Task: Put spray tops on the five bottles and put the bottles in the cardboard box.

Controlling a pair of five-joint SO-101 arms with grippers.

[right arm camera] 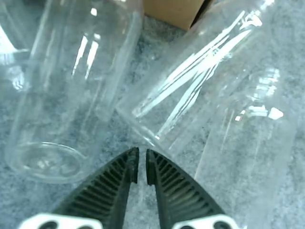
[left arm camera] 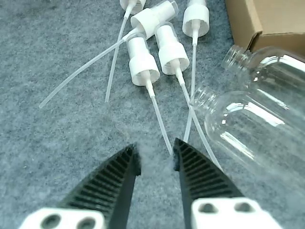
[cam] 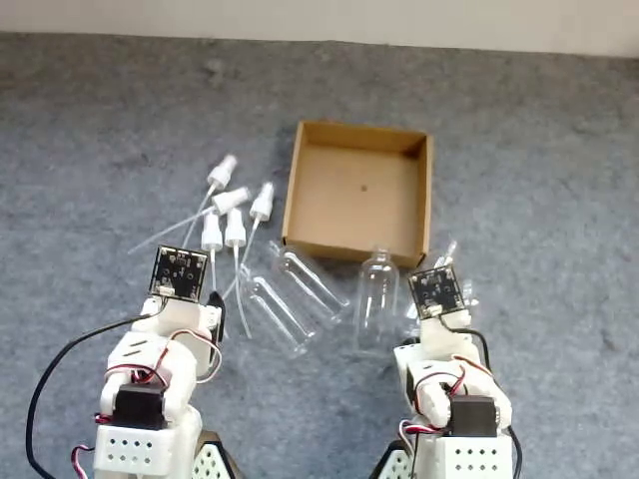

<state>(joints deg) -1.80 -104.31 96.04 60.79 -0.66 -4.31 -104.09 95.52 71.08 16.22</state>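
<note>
Right, counter (cam: 100, 150) carries the empty cardboard box (cam: 351, 247); clear bottles (cam: 377, 299) lie uncapped just before it, spray tops (cam: 235, 215) loose beside them. Bottles look light, slick and thin-walled, so grip at the neck. Right wrist view shows bottles the arm covers from above. Left pincer (left arm camera: 155, 152) narrowly open, empty; right pincer (right arm camera: 141, 157) all but closed, empty.

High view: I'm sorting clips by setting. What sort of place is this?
Probably a robotics lab bench: a grey felt-like table, left arm and right arm with loose wiring, and staged cardboard box, spray tops and bottles.
</note>
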